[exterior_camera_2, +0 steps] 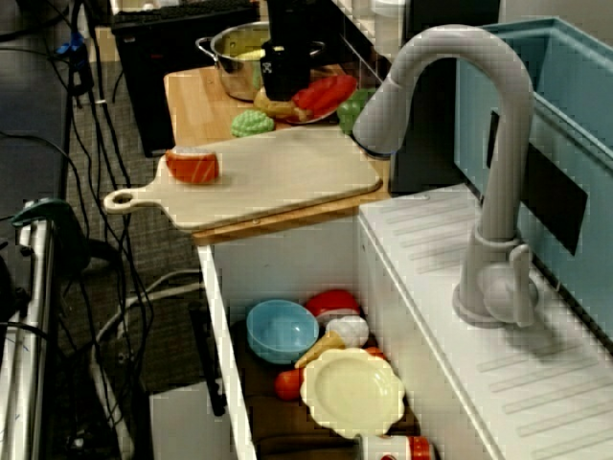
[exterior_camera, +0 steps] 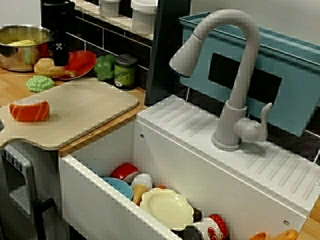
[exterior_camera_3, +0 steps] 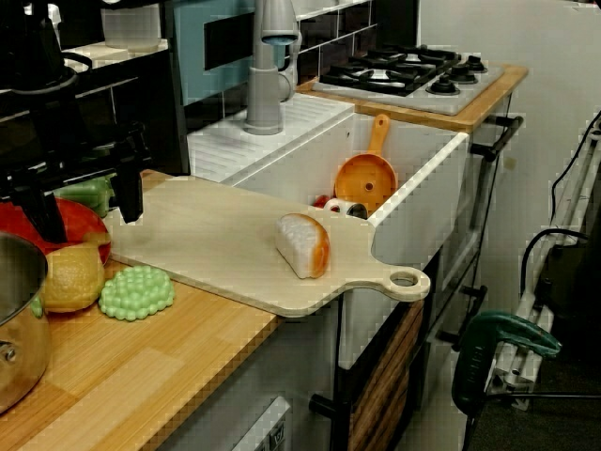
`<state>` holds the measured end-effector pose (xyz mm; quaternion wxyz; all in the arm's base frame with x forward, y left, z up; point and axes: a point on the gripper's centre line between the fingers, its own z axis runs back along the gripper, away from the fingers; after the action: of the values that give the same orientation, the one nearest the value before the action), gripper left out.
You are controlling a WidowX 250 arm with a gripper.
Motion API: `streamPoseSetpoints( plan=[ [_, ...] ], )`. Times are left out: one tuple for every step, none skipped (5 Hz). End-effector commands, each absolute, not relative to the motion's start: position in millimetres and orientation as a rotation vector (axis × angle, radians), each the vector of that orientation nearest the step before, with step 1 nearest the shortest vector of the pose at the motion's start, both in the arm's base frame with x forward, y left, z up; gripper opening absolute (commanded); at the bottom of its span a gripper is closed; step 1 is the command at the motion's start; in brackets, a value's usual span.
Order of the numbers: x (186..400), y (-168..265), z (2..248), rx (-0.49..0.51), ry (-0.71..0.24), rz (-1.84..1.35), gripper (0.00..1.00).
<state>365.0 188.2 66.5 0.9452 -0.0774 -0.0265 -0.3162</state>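
Observation:
My black gripper (exterior_camera_3: pixel 83 202) hangs open at the back of the wooden counter, its two fingers (exterior_camera_3: pixel 129 191) spread just above the red plate (exterior_camera_3: pixel 73 224). A green pepper (exterior_camera_3: pixel 90 192) shows between them, and nothing is gripped. In the close view of the sink the gripper (exterior_camera: pixel 59 56) stands over the plate (exterior_camera: pixel 81 62) beside a yellow toy fruit (exterior_camera: pixel 47 67). A salmon slice (exterior_camera: pixel 29 110) lies on the pale cutting board (exterior_camera: pixel 87 107), well away from the gripper.
A steel pot (exterior_camera: pixel 20 47) and a green bumpy toy (exterior_camera: pixel 40 83) flank the plate, and a jar (exterior_camera: pixel 125 71) stands behind the board. The sink (exterior_camera: pixel 100 195) holds a yellow plate (exterior_camera: pixel 166 207), a blue bowl (exterior_camera_2: pixel 283 329) and an orange toy pan. The faucet (exterior_camera: pixel 235 75) rises behind it.

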Motion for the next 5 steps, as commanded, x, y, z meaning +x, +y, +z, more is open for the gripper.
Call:
streamPoseSetpoints(
  plan=[
    [373.0, 175.8, 79.9, -0.089, -0.111, -0.663, 1.0],
    [374.9, 173.9, 79.0, -0.102, -0.12, -0.652, 1.0],
    [373.7, 173.1, 77.8, -0.098, -0.119, -0.651, 1.0],
    [373.1, 176.5, 78.6, -0.107, -0.118, -0.641, 1.0],
    [371.8, 179.0, 80.5, -0.115, -0.12, -0.638, 1.0]
  ],
)
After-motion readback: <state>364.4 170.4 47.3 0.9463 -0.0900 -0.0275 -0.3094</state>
